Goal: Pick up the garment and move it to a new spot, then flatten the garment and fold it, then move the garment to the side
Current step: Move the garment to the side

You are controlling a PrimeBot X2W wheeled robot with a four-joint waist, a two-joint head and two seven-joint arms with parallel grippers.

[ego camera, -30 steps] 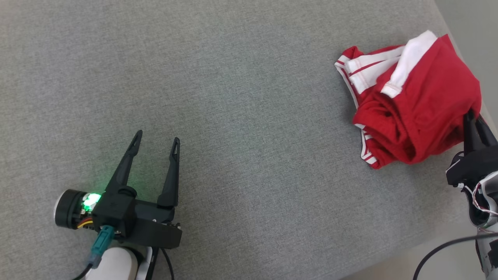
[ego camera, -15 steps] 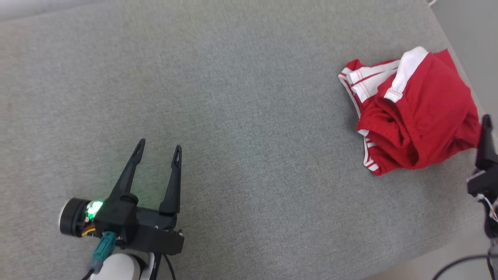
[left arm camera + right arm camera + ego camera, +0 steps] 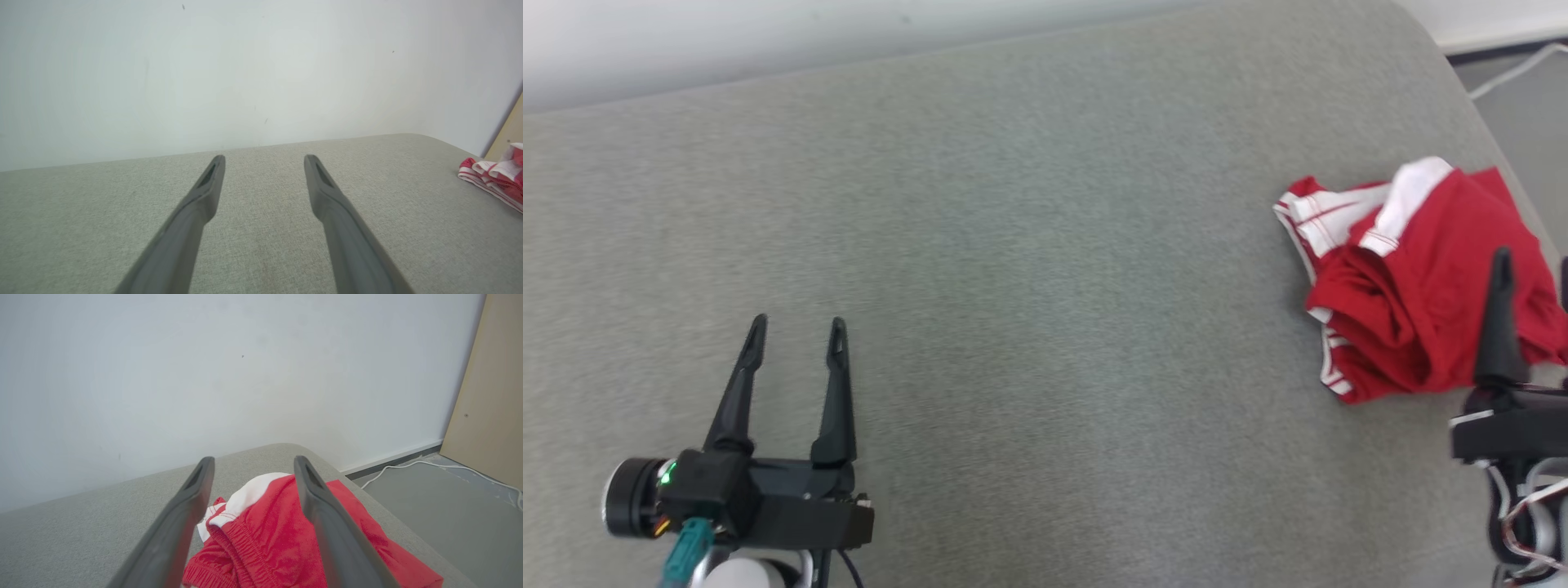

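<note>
The garment (image 3: pixel 1413 327) is a crumpled heap of red shorts with white trim, lying near the right end of the grey cushioned surface (image 3: pixel 1045 245). My right gripper (image 3: pixel 1531 265) hovers over its right part with the jaws open. In the right wrist view the red cloth (image 3: pixel 282 539) lies below and between the spread fingers (image 3: pixel 192 506) of this gripper (image 3: pixel 253 461), and nothing is pinched. My left gripper (image 3: pixel 797 327) stands open over bare fabric at the lower left, far from the garment. In the left wrist view, past that gripper (image 3: pixel 264 159), the garment (image 3: pixel 494 179) peeks in at the right edge.
A white wall (image 3: pixel 204 375) runs behind the surface. To the right the surface rounds off to a grey floor with a white cable (image 3: pixel 408 467) and a tan board (image 3: pixel 486 416). The garment lies close to that right edge.
My right gripper, shut on the garment's right edge a second ago, has opened and let it go. The head camera has tilted up, so the whole picture has shifted down.
</note>
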